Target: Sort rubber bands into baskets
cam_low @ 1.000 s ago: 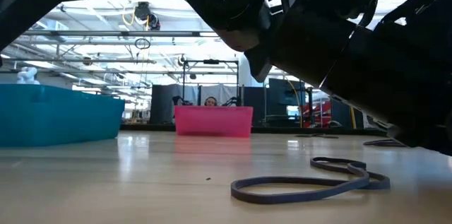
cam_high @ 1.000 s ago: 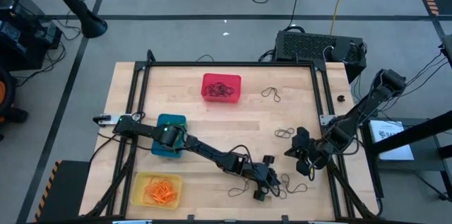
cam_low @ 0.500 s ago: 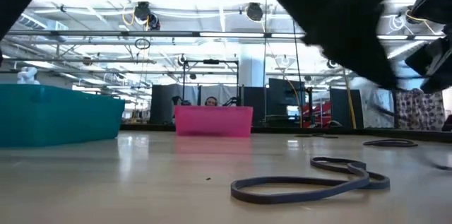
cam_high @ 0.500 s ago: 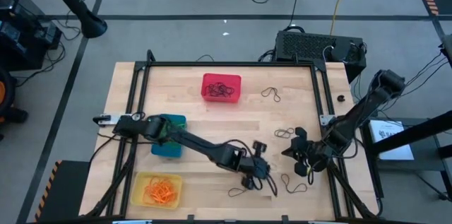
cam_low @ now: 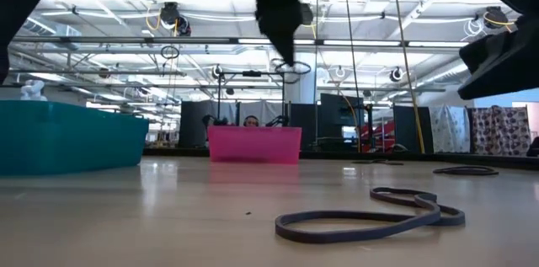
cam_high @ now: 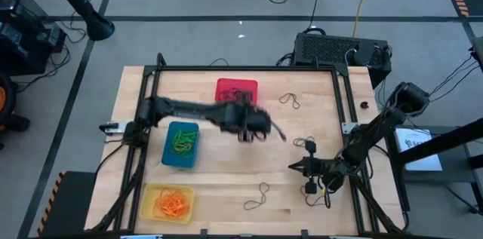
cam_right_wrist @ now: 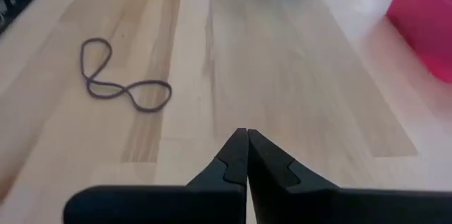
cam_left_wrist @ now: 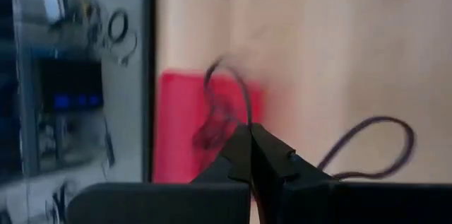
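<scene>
A: Dark rubber band (cam_left_wrist: 229,93) — where, relative to the left gripper (cam_left_wrist: 251,133)?

B: Pinched at the closed fingertips, loop trailing ahead of them toward the red basket (cam_high: 236,93). High view puts the gripper at that basket's near right corner, not yet over it.

A: Long axis?

B: Band streams roughly in line with the fingers; blurred, so no finer. Judged: drop calls for a short carry over the rim, then release.

A: Right gripper (cam_high: 293,166)?

B: Clenched on nothing, low over the table (cam_high: 302,126), pointing at a loose band (cam_right_wrist: 121,86) lying flat, well apart from its tips. Right arm is the nearer to that one. Blue basket (cam_high: 181,145) and yellow basket (cam_high: 168,202) sit left.
</scene>
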